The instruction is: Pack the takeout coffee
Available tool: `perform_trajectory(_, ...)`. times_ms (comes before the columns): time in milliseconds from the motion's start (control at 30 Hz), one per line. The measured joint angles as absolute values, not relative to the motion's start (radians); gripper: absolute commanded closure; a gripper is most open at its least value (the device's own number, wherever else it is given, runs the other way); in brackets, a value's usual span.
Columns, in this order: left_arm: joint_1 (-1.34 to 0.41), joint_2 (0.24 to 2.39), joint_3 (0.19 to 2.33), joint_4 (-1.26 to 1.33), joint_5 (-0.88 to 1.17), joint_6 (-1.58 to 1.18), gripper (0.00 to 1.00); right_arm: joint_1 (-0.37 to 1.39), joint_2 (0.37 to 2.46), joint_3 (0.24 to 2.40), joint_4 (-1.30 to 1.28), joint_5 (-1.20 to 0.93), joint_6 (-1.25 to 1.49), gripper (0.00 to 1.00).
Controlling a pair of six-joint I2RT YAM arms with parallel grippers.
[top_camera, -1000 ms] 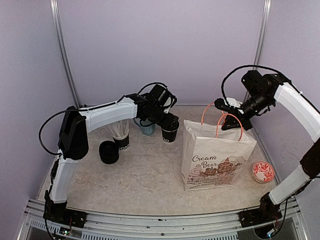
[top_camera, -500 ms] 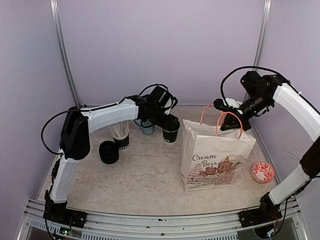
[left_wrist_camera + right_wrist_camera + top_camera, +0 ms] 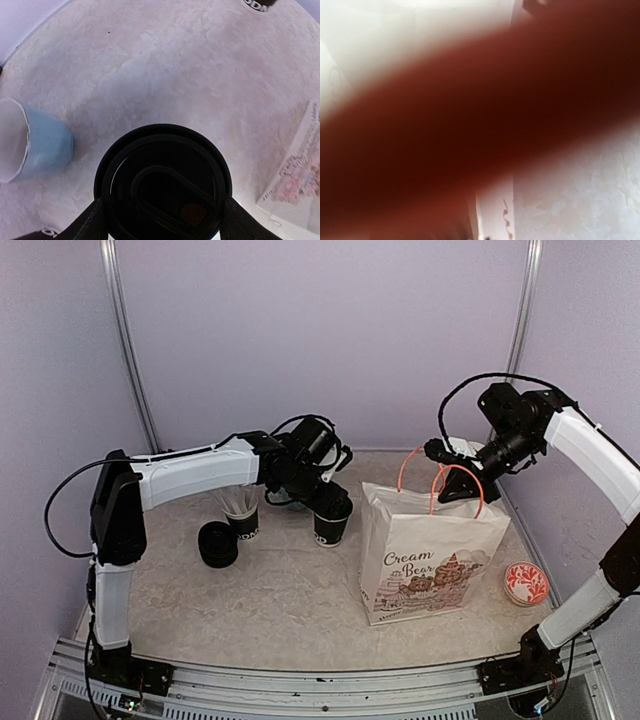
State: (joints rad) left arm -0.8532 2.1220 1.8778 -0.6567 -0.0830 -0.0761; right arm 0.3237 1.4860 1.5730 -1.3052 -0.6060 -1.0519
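One takeout coffee cup (image 3: 331,530), black with a round black lid (image 3: 162,185), stands between the jaws of my left gripper (image 3: 328,508), left of the paper bag (image 3: 430,560). In the left wrist view both fingers (image 3: 95,222) press against the lid's sides, so the left gripper (image 3: 163,220) is shut on it. My right gripper (image 3: 450,472) is shut at the bag's top rim, with the orange handle (image 3: 482,498) looping free in front of it. That handle (image 3: 470,125) fills the right wrist view as a red-brown blur and hides the fingers.
A black cup with white sticks (image 3: 240,510) stands at the back left, and a low round black thing (image 3: 218,543) lies in front of it. The light blue mug (image 3: 35,145) sits just behind the held cup. A red-and-white round item (image 3: 526,583) lies right of the bag.
My left gripper has narrowed onto the lidded cup and carried it a little forward and to the left. The right gripper stays shut at the bag's top rim; the bag has shifted slightly left.
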Motion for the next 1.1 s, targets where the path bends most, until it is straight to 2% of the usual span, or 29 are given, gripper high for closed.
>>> perform_trajectory(233,-0.95,1.863,1.668,-0.743,-0.083,-0.087,0.33,0.361,1.486,1.573,-1.295,-0.609,-1.033,1.0)
perform_trajectory(600,-1.053,1.685,1.417,-0.773,-0.065,-0.177,0.33,0.445,1.49,1.6,-1.28,-0.614,-0.973,1.0)
perform_trajectory(833,-1.087,1.609,1.305,-0.802,-0.056,-0.251,0.23,0.461,1.529,1.638,-1.262,-0.623,-0.937,1.0)
perform_trajectory(1033,-1.133,1.573,1.285,-0.839,-0.042,-0.299,0.11,0.469,1.538,1.638,-1.248,-0.628,-0.921,1.0)
perform_trajectory(1100,-1.147,1.572,1.285,-0.852,-0.039,-0.31,0.1,0.472,1.538,1.638,-1.247,-0.628,-0.921,1.0)
